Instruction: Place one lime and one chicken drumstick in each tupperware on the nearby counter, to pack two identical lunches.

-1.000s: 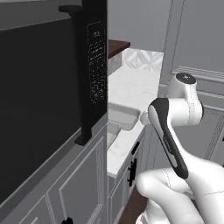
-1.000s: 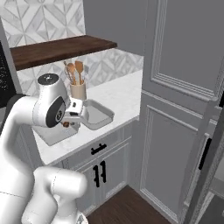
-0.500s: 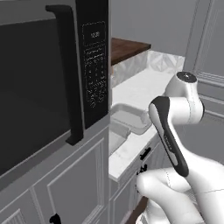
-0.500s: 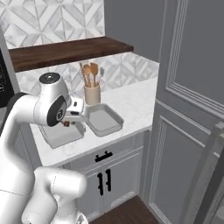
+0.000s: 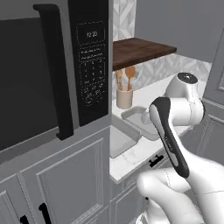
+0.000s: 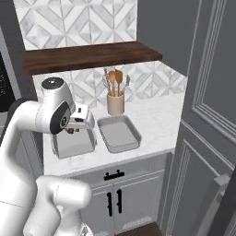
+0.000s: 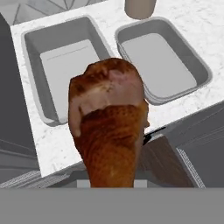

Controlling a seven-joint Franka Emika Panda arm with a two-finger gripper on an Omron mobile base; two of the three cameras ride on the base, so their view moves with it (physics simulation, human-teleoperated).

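Observation:
My gripper is shut on a reddish-brown chicken drumstick, which hides the fingertips in the hand view. It hangs above the front edge of the white marbled counter, just before the left tupperware. The second tupperware lies right beside it. Both grey trays look empty. From the right base view the drumstick peeks out under the hand, over the left tupperware, with the other tupperware to its right. The lime is out of view.
A beige utensil cup with wooden spoons stands behind the trays. A dark wooden shelf hangs above the counter. A black microwave on a tall cabinet bounds the left. Grey tall cabinet doors rise at the right.
The whole picture has shifted as the base drove: counter and trays now sit nearer and more central. The gripper stays shut on the drumstick.

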